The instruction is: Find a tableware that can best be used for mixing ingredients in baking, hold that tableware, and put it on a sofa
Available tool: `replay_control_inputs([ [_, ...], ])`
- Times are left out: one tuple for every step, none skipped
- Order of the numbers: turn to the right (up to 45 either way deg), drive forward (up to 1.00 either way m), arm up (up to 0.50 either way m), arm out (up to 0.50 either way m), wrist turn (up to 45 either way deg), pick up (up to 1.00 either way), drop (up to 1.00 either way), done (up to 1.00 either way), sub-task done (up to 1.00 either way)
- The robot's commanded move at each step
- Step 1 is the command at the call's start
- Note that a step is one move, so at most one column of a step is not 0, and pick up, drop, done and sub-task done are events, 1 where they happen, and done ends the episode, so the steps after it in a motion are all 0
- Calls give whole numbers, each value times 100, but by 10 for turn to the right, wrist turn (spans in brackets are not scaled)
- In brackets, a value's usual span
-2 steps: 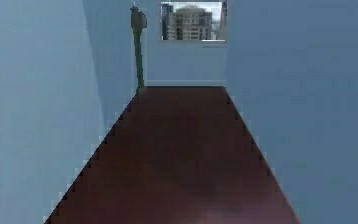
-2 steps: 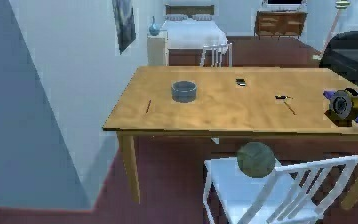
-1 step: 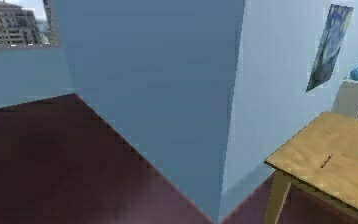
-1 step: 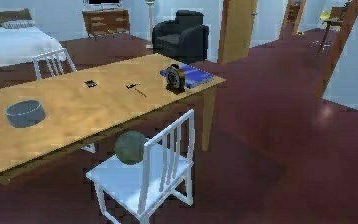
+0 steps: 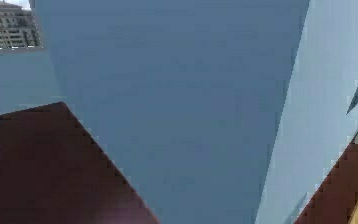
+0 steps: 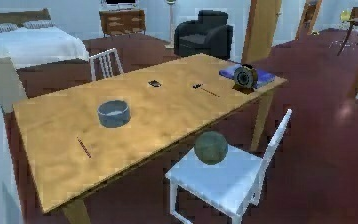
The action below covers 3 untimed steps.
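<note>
A round grey-blue bowl (image 6: 114,112) stands on a long wooden table (image 6: 167,115) in the arm side view, left of the table's middle. A dark armchair (image 6: 204,35) stands beyond the table, near the far wall.
A white chair (image 6: 227,175) at the table's near side carries a greenish ball (image 6: 211,148). A blue book with a dark object (image 6: 247,76), small dark items (image 6: 155,83) and a pencil (image 6: 84,147) lie on the table. A bed (image 6: 37,42) stands at the far left. A blue wall corner (image 5: 177,110) rises close ahead.
</note>
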Motion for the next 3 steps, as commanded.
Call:
replay_control_inputs([
  [-150,0,0,0,0,0,0,0,0],
  [450,0,0,0,0,0,0,0,0],
  [90,0,0,0,0,0,0,0,0],
])
